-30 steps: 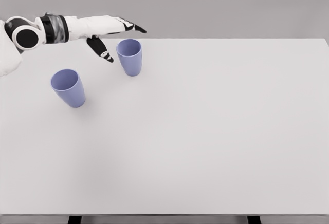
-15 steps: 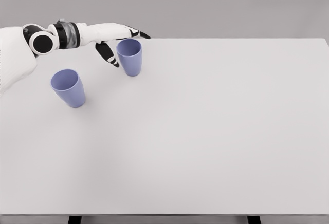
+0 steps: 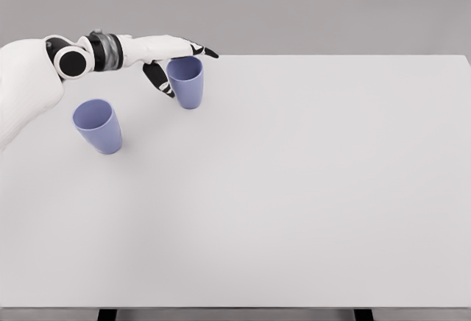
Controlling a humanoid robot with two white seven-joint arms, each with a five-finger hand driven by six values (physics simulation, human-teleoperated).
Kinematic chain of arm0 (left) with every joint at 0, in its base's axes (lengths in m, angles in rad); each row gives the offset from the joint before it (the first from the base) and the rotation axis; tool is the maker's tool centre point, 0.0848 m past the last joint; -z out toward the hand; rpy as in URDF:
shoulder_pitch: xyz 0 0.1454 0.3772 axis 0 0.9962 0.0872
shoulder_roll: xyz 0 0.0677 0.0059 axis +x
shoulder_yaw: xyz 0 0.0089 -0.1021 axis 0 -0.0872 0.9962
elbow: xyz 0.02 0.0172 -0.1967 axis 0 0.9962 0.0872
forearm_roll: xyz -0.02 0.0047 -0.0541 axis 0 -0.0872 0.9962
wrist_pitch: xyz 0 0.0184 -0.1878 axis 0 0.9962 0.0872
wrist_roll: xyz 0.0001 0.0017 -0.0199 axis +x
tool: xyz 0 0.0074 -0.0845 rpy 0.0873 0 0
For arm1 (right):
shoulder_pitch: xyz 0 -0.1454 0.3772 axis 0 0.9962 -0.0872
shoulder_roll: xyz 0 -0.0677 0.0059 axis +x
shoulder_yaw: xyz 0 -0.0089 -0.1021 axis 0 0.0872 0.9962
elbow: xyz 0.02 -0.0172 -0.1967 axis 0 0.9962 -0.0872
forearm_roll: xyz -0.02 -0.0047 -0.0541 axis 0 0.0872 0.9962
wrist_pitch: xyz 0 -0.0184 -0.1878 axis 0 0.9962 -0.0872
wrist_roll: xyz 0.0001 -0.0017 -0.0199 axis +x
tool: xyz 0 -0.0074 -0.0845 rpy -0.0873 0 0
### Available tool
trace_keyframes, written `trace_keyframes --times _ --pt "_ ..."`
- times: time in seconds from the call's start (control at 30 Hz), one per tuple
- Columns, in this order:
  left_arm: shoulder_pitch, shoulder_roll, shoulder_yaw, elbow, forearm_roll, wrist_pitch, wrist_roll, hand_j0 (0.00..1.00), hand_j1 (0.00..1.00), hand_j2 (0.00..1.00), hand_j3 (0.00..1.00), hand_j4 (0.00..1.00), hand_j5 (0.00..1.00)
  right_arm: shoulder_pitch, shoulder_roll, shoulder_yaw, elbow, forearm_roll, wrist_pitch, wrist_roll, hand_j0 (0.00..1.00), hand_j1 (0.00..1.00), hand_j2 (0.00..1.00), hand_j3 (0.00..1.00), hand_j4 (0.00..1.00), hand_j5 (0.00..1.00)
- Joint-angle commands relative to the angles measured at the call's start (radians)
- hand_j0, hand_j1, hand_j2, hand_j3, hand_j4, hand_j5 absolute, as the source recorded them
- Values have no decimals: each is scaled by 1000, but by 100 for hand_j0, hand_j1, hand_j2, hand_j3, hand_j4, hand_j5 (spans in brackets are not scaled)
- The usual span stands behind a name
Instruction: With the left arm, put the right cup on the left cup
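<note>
Two blue-violet cups stand upright on the white table (image 3: pixel 294 188). The right cup (image 3: pixel 187 84) is near the table's far edge; the left cup (image 3: pixel 98 125) stands nearer and further left. My left hand (image 3: pixel 182 65) reaches in from the left and is open around the right cup: the fingers (image 3: pixel 197 48) stretch over its far rim and the thumb (image 3: pixel 160 79) sits against its left side. The fingers are not closed on the cup. The right arm is out of the picture.
The table's far edge runs just behind the right cup. My left forearm (image 3: pixel 88 54) hangs above the table, behind the left cup.
My left hand has moved right and slightly forward, from beside the right cup to around it, thumb now at its left wall. Neither cup has moved.
</note>
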Motion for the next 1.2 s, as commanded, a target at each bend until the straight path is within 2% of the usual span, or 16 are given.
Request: trace_keyframes --times 0.0,0.37,0.5,0.6,0.77,0.8,1.0,1.1,1.17 --pt "0 -1 4 1 6 2 2 100 100 100 100 100 100 0 0 0 0 1 -1 0 100 100 100 100 100 100" --pt "0 -1 -4 -1 4 2 3 99 99 99 99 99 99 0 0 0 0 1 -1 0 100 100 100 100 100 100" --pt "3 -1 4 -2 -30 2 25 92 92 92 92 92 92 0 0 0 0 1 -1 0 100 100 100 100 100 100" --pt "3 -1 4 -1 -30 2 23 81 81 81 81 81 81 0 0 0 0 1 -1 0 100 100 100 100 100 100" --pt "6 1 4 -1 -30 2 20 72 72 72 72 72 72 0 0 0 0 1 -1 0 100 100 100 100 100 100" --pt "8 2 4 -1 -30 2 20 66 66 66 66 66 66 0 0 0 0 1 -1 0 100 100 100 100 100 100" --pt "8 16 5 -11 -20 2 11 60 60 60 60 60 60 0 0 0 0 1 -1 0 100 100 100 100 100 100" --pt "5 19 18 -54 -11 2 9 57 57 57 57 57 57 0 0 0 0 1 -1 0 100 100 100 100 100 100" --pt "5 62 24 -99 -7 2 -6 56 56 56 56 56 56 0 0 0 0 1 -1 0 100 100 100 100 100 100"
